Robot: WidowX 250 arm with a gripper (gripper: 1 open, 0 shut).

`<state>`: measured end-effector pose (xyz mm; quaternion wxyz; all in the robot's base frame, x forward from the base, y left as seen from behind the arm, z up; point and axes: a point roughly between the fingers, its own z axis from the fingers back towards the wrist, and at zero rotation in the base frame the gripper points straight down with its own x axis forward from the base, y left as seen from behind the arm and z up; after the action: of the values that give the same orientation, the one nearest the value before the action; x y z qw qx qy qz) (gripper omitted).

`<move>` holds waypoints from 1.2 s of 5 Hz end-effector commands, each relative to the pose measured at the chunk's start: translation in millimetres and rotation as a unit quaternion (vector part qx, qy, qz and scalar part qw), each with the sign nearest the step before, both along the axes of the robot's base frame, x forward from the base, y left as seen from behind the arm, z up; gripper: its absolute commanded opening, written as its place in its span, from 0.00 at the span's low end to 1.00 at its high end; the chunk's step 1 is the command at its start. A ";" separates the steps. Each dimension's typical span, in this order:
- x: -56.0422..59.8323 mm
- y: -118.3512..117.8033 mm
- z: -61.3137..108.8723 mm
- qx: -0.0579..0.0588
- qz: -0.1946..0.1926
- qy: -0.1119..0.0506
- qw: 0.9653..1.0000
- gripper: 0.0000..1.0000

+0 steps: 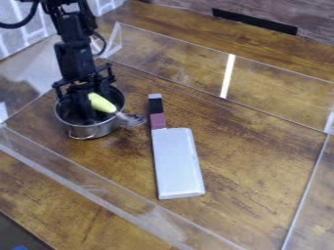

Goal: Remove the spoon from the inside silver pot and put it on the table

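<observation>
The silver pot [74, 127] stands at the left of the table [255, 146]. Inside it lies the spoon [101, 102], its light-yellow handle slanting across the pot and its small metal bowl poking over the right rim. My gripper [86, 95] points down into the pot from above. Its black fingers are closed around the upper end of the yellow handle. The arm hides the far wall of the pot and the handle's tip.
A flat white rectangular block [177, 162] with a dark end lies just right of the pot. Low clear acrylic walls [229, 73] ring the tabletop. Bare wood stretches right of the block and along the front.
</observation>
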<state>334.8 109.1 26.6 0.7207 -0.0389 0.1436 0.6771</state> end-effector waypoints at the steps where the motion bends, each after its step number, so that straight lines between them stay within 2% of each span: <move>1: 0.5 1.9 34.6 0.008 -0.010 -0.026 1.000 0.00; 3: 3.7 -2.6 31.8 0.004 -0.001 -0.025 1.000 0.00; 5: 4.0 -11.8 34.0 0.001 0.039 -0.024 0.999 0.00; 6: 6.8 -3.7 45.6 0.000 0.054 -0.023 0.998 0.00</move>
<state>331.4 101.1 35.3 0.6774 -0.0390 0.1761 0.7132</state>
